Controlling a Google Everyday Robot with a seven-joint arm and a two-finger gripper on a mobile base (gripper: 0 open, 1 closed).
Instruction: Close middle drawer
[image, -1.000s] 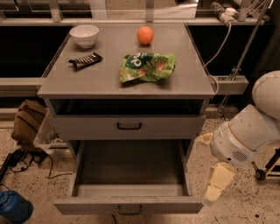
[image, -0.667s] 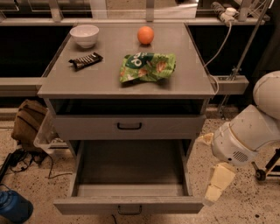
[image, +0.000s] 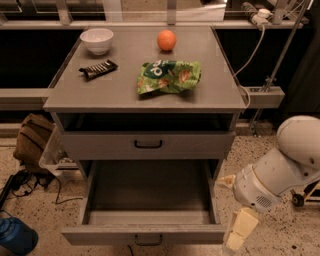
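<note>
Hanging low just beside the right end of the middle drawer (image: 145, 234), the gripper (image: 240, 229) carries nothing visible; it is spread wide. The drawer stands pulled far out under the table (image: 125, 92). Closing it well likely means pressing squarely near the central handle (image: 148, 241), straight back. The drawer's long axis runs left to right, front panel towards the camera.

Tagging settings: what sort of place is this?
Probably a lab: loose cables on speckled floor, backpack beside a grey cabinet. The end effector hangs right of the open middle drawer.
</note>
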